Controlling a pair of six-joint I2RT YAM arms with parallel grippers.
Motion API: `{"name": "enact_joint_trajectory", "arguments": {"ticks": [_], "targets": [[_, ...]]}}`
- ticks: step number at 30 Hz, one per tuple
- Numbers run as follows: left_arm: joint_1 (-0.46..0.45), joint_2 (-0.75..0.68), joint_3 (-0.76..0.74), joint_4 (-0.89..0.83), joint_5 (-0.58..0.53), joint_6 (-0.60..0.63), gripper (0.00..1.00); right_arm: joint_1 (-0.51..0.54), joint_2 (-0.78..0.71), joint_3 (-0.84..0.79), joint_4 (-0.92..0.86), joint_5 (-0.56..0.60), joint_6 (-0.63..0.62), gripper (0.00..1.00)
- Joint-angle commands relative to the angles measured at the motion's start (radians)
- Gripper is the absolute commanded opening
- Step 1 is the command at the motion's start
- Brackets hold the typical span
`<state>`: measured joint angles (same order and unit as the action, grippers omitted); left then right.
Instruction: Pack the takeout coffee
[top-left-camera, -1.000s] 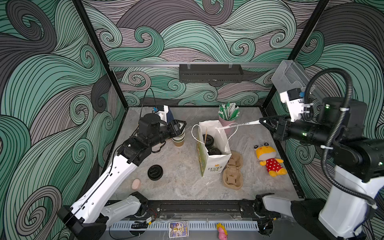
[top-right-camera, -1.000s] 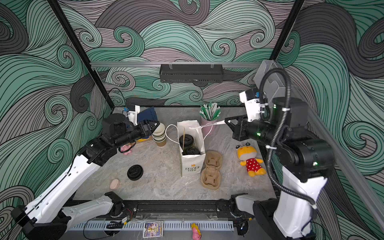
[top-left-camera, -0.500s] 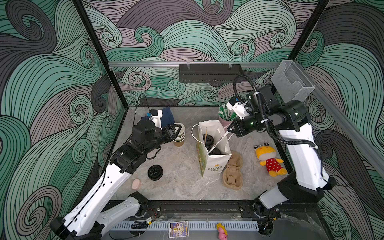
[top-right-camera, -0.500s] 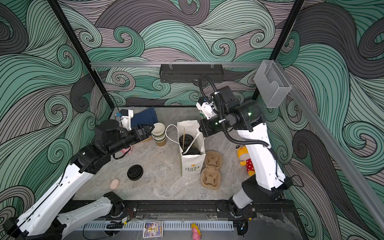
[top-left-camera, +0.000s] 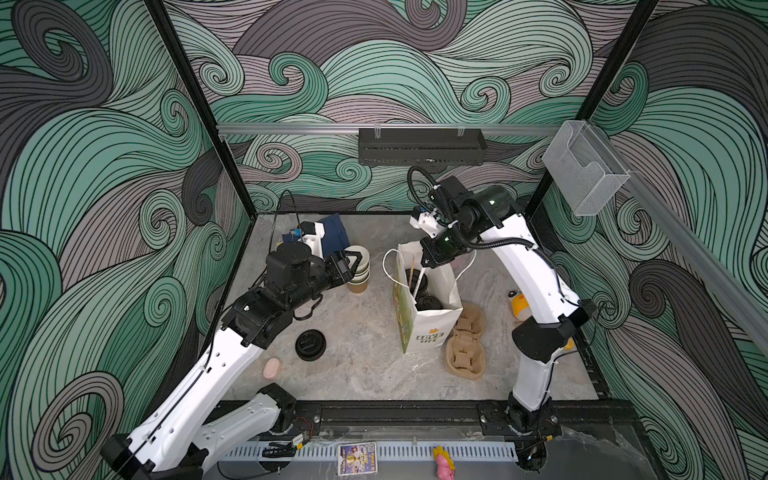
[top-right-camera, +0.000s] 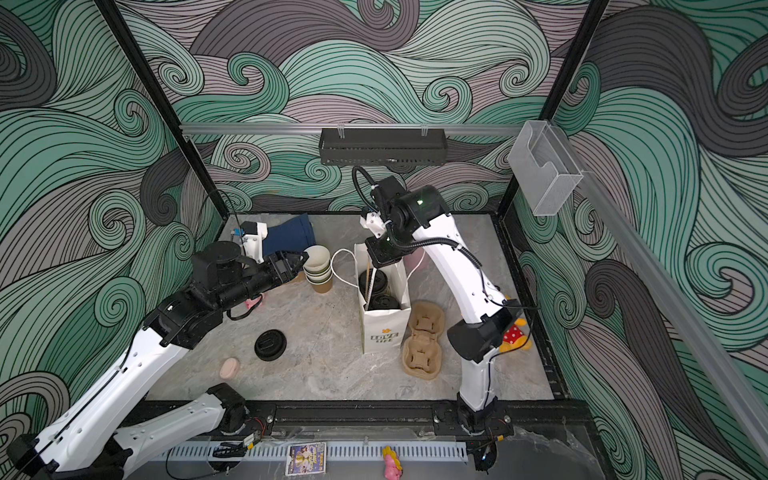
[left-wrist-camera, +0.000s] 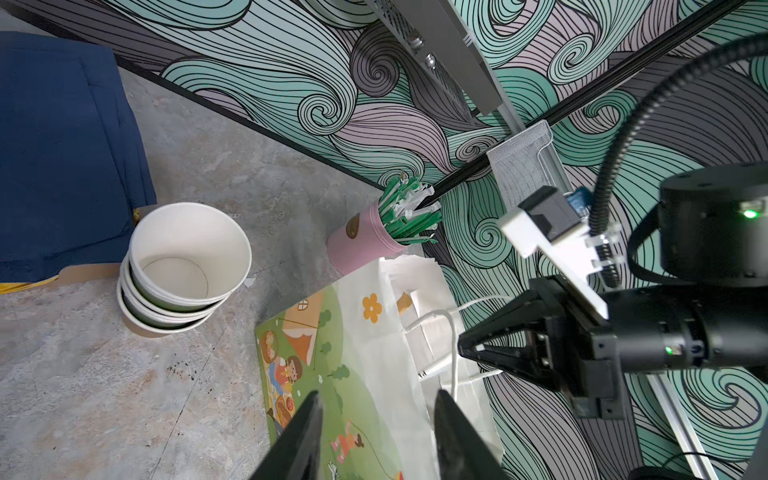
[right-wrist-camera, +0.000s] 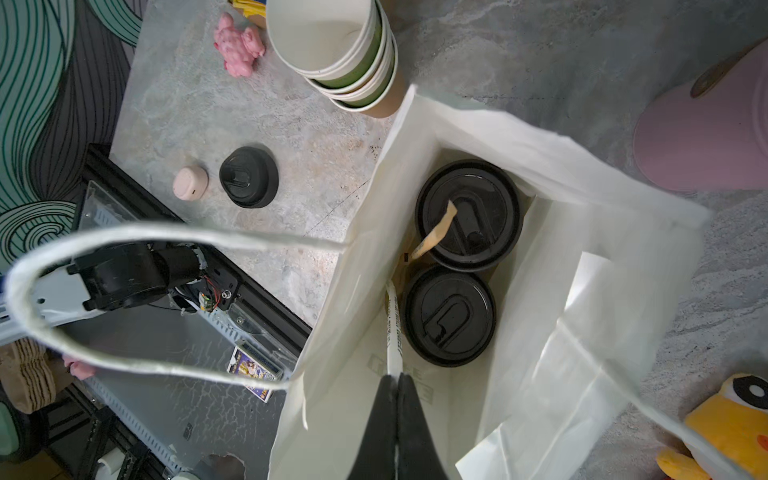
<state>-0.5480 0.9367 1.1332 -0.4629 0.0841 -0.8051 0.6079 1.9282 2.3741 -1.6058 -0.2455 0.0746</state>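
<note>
1. Nearest you, a small printed card (top-left-camera: 357, 458) lies on the front rail. Its print is too small to read.
2. On the front of the desk (top-left-camera: 353, 382), a loose black lid (top-left-camera: 310, 344) sits where it sat a second ago. You find no writing on it.
3. Mid-desk, the paper bag (top-left-camera: 428, 328) stands upright, just beside the brown cup carrier (top-left-camera: 465, 345). Its front appears to read "LOVE LIFE" under an orange flower.
4. Inside the bag, the two lidded cups (right-wrist-camera: 467, 214) stand upright side by side at the bottom, black lids on. In my judgement, your coffee is already packed.
5. The main change is the right tool (right-wrist-camera: 397, 376).
   - A second ago it hung high at the right edge of the cell; it now hangs over the bag mouth.
   - It is clamped shut on a white wrapped straw (right-wrist-camera: 392, 332), whose lower end points down beside the nearer cup.
   - In my judgement, only the extras remain, and the straw still has to be let go.
   - The wrapper carries print that you cannot read.
6. The left tool (left-wrist-camera: 378, 395) has its jaws apart and empty. It is near the stack of empty cups (top-left-camera: 358, 266), about where it was.
7. Farthest, the pink cup of straws (left-wrist-camera: 365, 243) stands behind the bag, with no legible label.
</note>
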Motion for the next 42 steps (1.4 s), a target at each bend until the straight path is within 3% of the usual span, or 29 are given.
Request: {"name": "enact_joint_trajectory", "arguments": {"ticks": [1,5,12,22,25,31,36,42], "targets": [[0.006,-0.026,-0.001,-0.022,-0.024,-0.006,0.46,0.006,0.024,0.053,-0.058,0.007,-0.006,0.01],[0.006,-0.03,-0.003,-0.025,-0.032,-0.008,0.46,0.008,0.085,0.099,-0.055,-0.002,-0.001,0.05],[0.006,-0.045,-0.007,-0.032,-0.05,-0.01,0.46,0.016,0.116,0.143,-0.047,-0.024,0.022,0.3],[0.006,-0.055,-0.006,-0.048,-0.082,-0.017,0.46,0.013,-0.077,0.198,-0.047,0.146,0.097,0.34],[0.006,-0.057,-0.001,-0.1,-0.155,-0.046,0.46,0.013,-0.213,0.084,-0.001,0.232,0.113,0.34],[0.018,-0.049,0.022,-0.28,-0.314,-0.129,0.46,0.012,-0.653,-0.519,0.387,0.344,0.255,0.34],[0.06,-0.002,0.04,-0.317,-0.265,-0.123,0.46,0.009,-0.893,-0.811,0.577,0.473,0.419,0.35],[0.142,0.098,0.102,-0.342,-0.153,-0.041,0.48,0.007,-0.943,-0.904,0.586,0.517,0.484,0.35]]}}
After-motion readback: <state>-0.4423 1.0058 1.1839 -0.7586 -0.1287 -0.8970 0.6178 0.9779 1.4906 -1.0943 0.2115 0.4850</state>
